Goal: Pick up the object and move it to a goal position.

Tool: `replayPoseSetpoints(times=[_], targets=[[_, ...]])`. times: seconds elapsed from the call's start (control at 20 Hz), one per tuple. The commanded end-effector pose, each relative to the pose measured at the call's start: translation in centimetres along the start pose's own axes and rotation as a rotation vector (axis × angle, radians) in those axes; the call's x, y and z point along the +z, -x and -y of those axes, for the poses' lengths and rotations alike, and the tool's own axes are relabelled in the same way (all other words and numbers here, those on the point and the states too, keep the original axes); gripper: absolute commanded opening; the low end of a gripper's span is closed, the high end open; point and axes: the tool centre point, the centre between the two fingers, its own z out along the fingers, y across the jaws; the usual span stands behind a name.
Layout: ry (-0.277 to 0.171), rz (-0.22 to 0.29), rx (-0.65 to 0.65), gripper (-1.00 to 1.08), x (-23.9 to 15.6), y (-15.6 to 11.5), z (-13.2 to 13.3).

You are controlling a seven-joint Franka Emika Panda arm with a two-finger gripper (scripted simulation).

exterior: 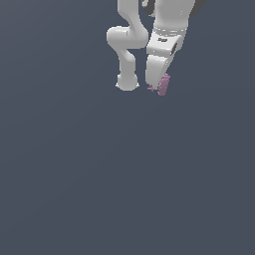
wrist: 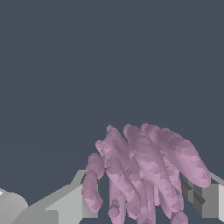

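The object (exterior: 163,84) is a small pinkish-purple lumpy piece with stubby prongs. In the exterior view it sticks out at the lower tip of the white gripper (exterior: 155,85), near the top of the picture. The wrist view shows the object (wrist: 144,175) filling the space between the two grey fingers (wrist: 203,199), its prongs pointing away from the camera. The gripper (wrist: 144,201) is shut on it, one finger on each side. The fingertips themselves are only partly hidden behind the object.
The white arm's base (exterior: 127,82) stands just to the exterior view's left of the gripper, with its links (exterior: 127,40) rising above it. A plain dark grey-blue floor (exterior: 127,189) fills everything else.
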Motion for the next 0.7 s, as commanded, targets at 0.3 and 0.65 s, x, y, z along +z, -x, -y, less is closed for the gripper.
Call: replayPoseSetpoints(times=[0.3,0.65], targets=[[-0.001,0.001,0.001,-1.0,-7.8,-1.5,1.6],[0.0,0.001,0.003,-1.0,-11.5,-2.4,2.2]])
